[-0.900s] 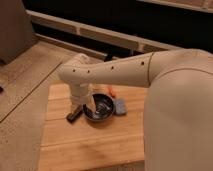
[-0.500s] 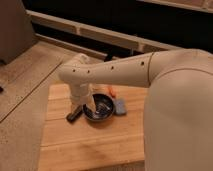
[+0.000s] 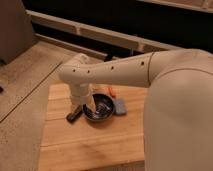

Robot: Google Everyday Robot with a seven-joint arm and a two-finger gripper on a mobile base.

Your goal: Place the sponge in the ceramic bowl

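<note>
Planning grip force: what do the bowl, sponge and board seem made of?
Ceramic bowl: dark, glossy, likely glazed ceramic, highlights inside. Sponge: matte blue-grey, probably soft foam. Board: pale wood, visible plank seams. Gripper hangs well above the bowl's left rim.

A pale wooden plank table (image 3: 100, 145) stands on a speckled, sandy-grey floor (image 3: 20, 120). Behind it a light rail (image 3: 90, 31) runs slantwise across a dark wall. A dull brown panel (image 3: 12, 30) fills the upper left. The end effector (image 3: 86, 103) hangs well above the table's back left.
</note>
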